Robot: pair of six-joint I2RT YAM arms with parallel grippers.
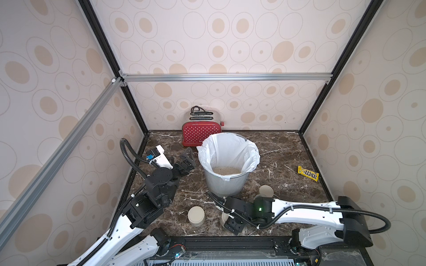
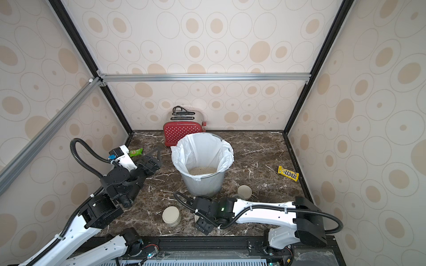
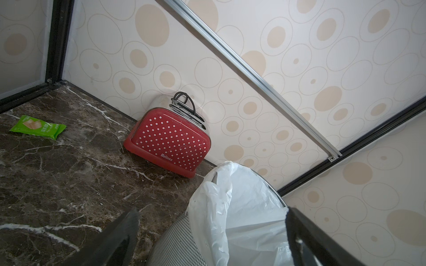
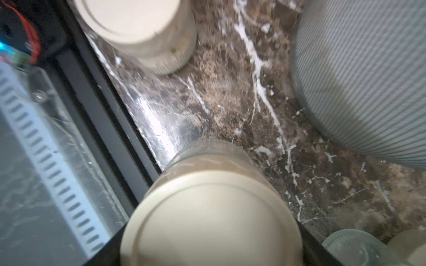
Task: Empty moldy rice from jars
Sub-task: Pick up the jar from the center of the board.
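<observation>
Stretching wall to wall as a dark marble worktop (image 1: pixel 288 156). Standing at its middle as a grey ribbed bin (image 1: pixel 227 184), wearing a white liner (image 1: pixel 228 149) folded over the rim and holding a shallow bed of pale rice (image 1: pixel 227 171) at the bottom, showing in both top views (image 2: pixel 202 170). Sitting just behind the bin, against the back wall, as a red polka-dot toaster (image 1: pixel 201 135).

Spreading wide and gripping nothing at the left fingers (image 1: pixel 190 157), raised just beside the bin's wall. Pressing the right fingers (image 4: pixel 315 251) against both sides of the cream lid of the gripped jar (image 4: pixel 211 218), near the worktop's front edge; showing beige through blurred glass, contents not telling for sure.

Standing well apart from it, nearer the left arm, as a lidded jar (image 1: pixel 196 216), closed and likewise beige through the glass. Lying partly hidden behind the right arm as a third jar (image 4: pixel 352 248), glass looking clear, with a loose cream lid (image 1: pixel 266 191) just beside it.

Lying near the right wall as a yellow M&M's packet (image 1: pixel 308 173), and by the left wall as a green packet (image 3: pixel 38 127).
</observation>
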